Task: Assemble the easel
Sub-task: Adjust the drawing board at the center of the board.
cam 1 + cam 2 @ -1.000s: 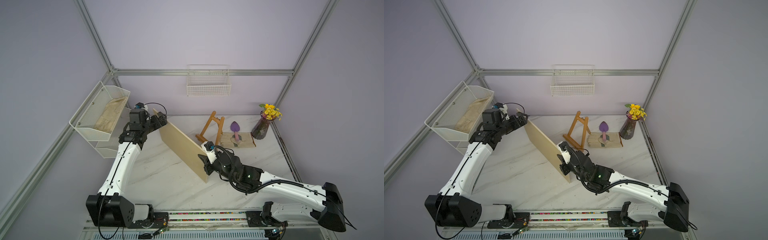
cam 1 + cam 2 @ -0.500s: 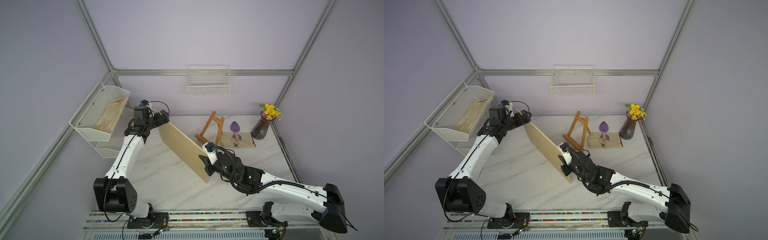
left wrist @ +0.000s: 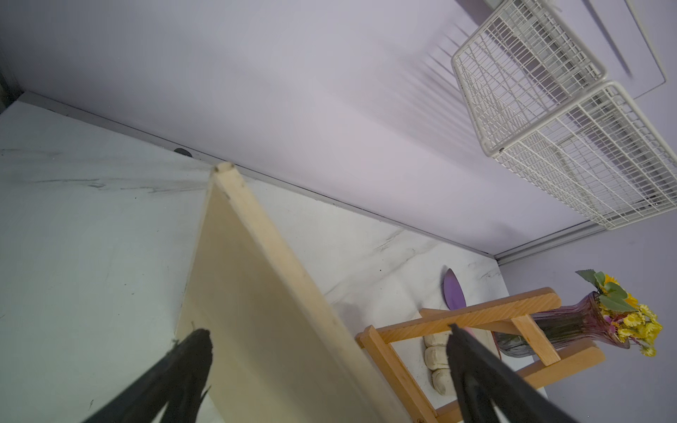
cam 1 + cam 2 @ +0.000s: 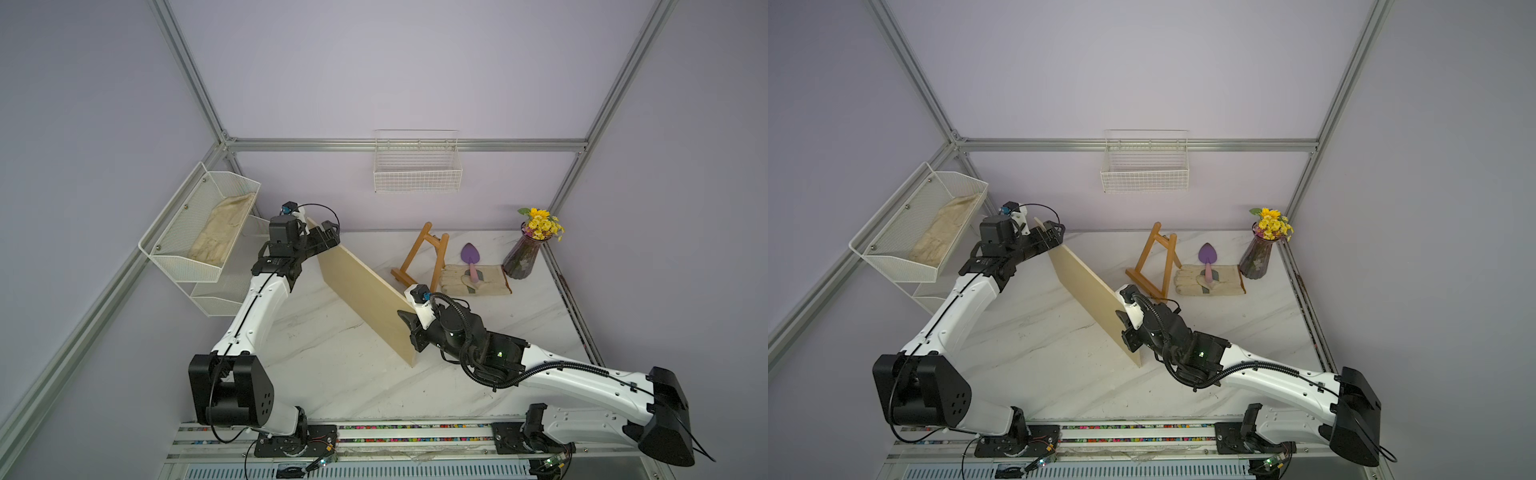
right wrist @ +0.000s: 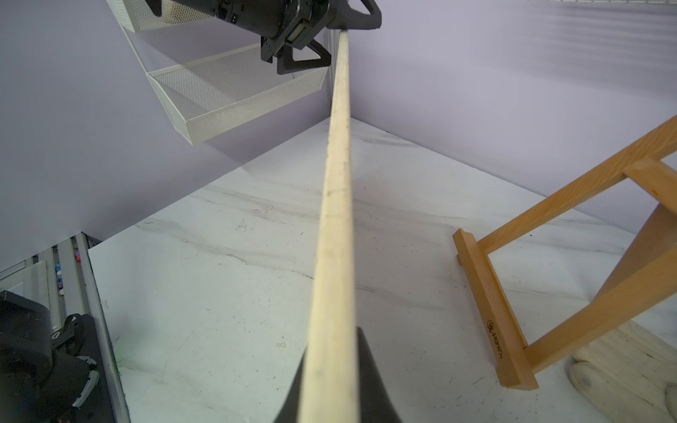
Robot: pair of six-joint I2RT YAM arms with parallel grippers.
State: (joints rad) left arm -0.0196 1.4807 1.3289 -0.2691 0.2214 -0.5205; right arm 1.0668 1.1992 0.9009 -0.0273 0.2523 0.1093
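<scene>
Right gripper (image 4: pixel 409 323) clamped on pale board's (image 4: pixel 365 291) near end. Left gripper (image 3: pixel 326 333) open, straddling the far end. Easel (image 4: pixel 416 248) stands on table (image 4: pixel 332 374) just beyond right gripper, untouched. Long axis upright, apex leaning away from board, ledge toward it.

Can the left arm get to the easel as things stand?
Probably not directly. The board stands on edge between the left gripper and the easel, its near end clamped by the right gripper; the left gripper is open, astride the board's far corner. It would have to go over or around.
</scene>
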